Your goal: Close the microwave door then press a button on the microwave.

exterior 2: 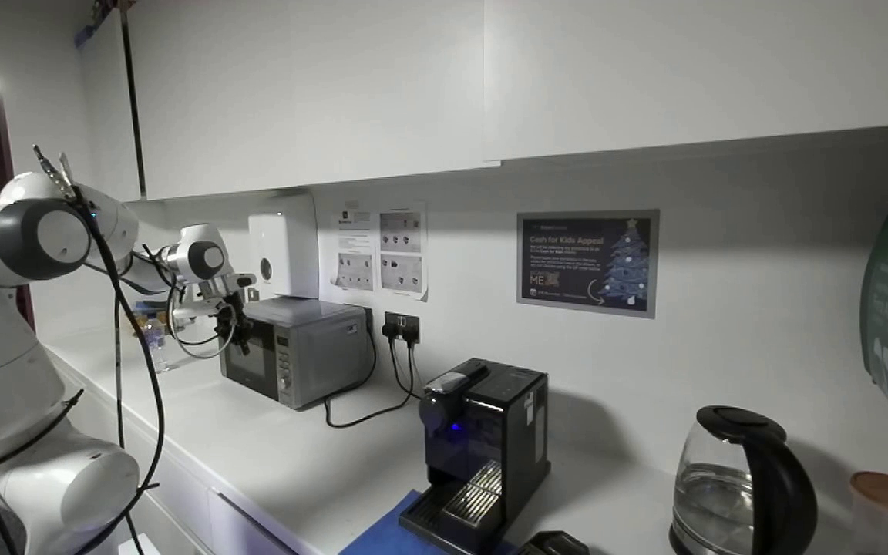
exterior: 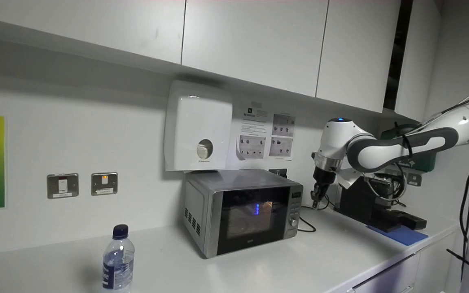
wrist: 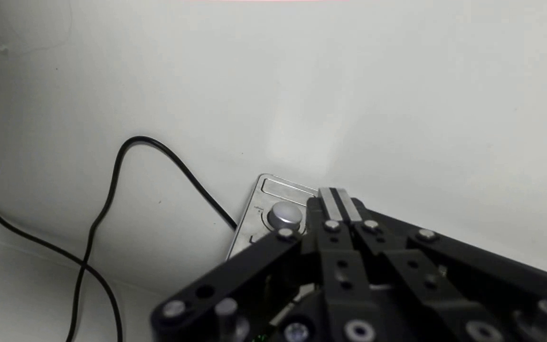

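Note:
The silver-grey microwave stands on the counter against the wall, also in an exterior view. Its dark glass door looks flush with the front, with a blue reflection on it. The control strip is at its right edge. In the wrist view a round knob and a long rectangular button show beside my fingertips. My gripper is shut and empty, fingers together. It hangs tilted down by the control-strip side in both exterior views. I cannot tell any contact.
Black cables lie right of the microwave. A coffee machine on a blue mat and a kettle stand farther along. A bottle stands left of the microwave. A towel dispenser and cabinets are above.

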Robot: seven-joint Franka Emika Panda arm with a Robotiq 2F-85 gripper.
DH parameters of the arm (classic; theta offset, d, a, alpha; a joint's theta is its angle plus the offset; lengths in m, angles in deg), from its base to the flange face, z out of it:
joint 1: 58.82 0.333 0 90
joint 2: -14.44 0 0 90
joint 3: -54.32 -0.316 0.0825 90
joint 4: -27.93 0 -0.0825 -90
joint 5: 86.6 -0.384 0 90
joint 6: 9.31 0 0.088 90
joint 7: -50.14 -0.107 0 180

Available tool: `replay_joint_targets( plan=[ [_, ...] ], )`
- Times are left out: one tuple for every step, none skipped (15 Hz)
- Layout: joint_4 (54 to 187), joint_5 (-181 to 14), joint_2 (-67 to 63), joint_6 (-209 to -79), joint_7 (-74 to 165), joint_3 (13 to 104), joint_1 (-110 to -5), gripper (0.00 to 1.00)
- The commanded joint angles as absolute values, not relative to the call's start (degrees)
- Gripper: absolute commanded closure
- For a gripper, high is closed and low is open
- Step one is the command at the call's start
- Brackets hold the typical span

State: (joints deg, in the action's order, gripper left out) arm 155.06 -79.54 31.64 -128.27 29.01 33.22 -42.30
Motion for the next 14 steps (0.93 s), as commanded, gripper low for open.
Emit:
replay_joint_targets(
  plan=[
    [152.40, -82.11, 33.17, -122.62, 30.14, 33.33, -42.19, 1.00],
    [151.80, -82.57, 33.35, -121.32, 29.99, 33.27, -42.17, 1.00],
    [151.40, -83.16, 33.63, -120.50, 30.11, 33.29, -42.10, 1.00],
    [151.02, -83.63, 33.89, -119.80, 30.01, 33.25, -42.04, 1.00],
    [150.70, -84.04, 34.08, -119.32, 29.80, 33.17, -42.01, 1.00],
    [150.38, -84.37, 34.21, -118.78, 29.53, 33.03, -41.98, 1.00],
    [150.17, -84.79, 34.39, -118.49, 29.22, 32.86, -41.99, 1.00],
    [149.86, -84.95, 34.43, -118.10, 28.62, 32.51, -42.03, 1.00],
    [149.54, -85.12, 34.46, -117.81, 28.18, 32.21, -42.01, 1.00],
    [149.12, -85.18, 34.36, -117.45, 27.62, 31.86, -42.00, 1.00],
    [148.76, -85.35, 34.25, -117.33, 26.98, 31.41, -41.91, 1.00],
    [148.32, -85.53, 34.03, -117.29, 26.37, 30.97, -41.80, 1.00],
    [148.03, -85.44, 33.87, -117.54, 25.60, 30.41, -41.76, 1.00],
    [147.58, -85.54, 33.50, -117.76, 24.46, 29.67, -41.62, 1.00]
  ],
)
